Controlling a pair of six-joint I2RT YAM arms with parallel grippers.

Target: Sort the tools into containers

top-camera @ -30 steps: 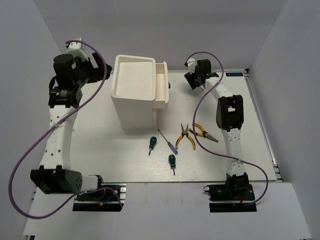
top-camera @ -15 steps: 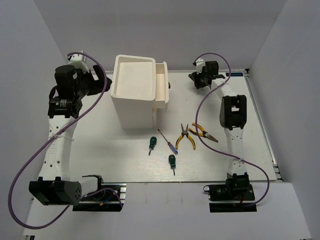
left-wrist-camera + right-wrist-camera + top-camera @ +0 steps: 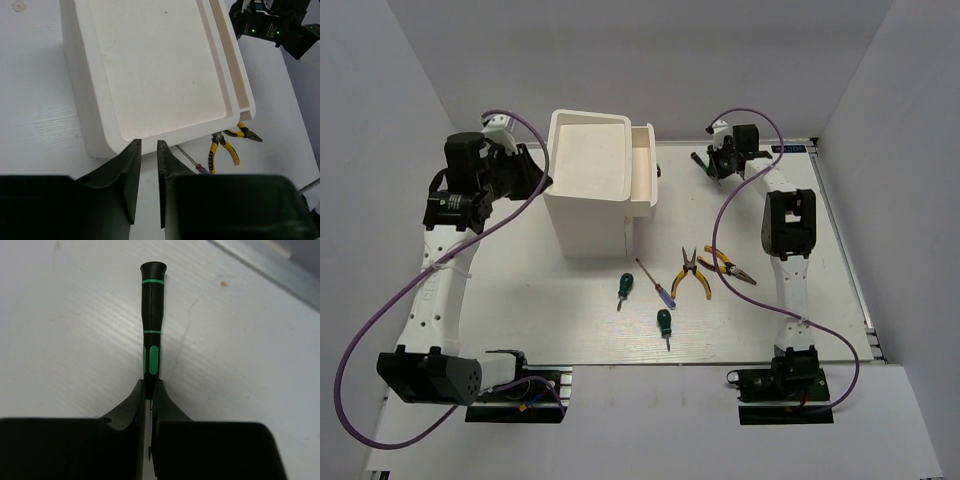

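Six tools are counted. Five of them are laid on the counter [image 3: 520,290], in the lower middle of the top view. The first stubby screwdriver [image 3: 624,287] is placed just below the cabinet [image 3: 585,170], and the second stubby screwdriver [image 3: 664,324] is found lower and to the right of it. Between the two, the purple-handled screwdriver [image 3: 658,287] is laid in a slanted way. To its right the first yellow pliers [image 3: 692,276] are seen, and the second yellow pliers [image 3: 728,266] are laid just beside them, further right.

The sixth tool, the dark green screwdriver [image 3: 151,315], is pinched by the right fingers [image 3: 134,399] in the upper right part of the top view, to the right of the open top drawer [image 3: 642,165]. The fingers are pressed on it where the handle ends, and the handle is pointed away from the wrist camera, toward the top of that frame. Whether the handle is rested on the counter cannot be told.

The top drawer is pulled out to the right side of the cabinet. The left fingers [image 3: 131,165] are held at the left edge of the cabinet, by its near corner. A narrow gap is left between them and nothing is seen inside it. Whether the rim is touched cannot be told.
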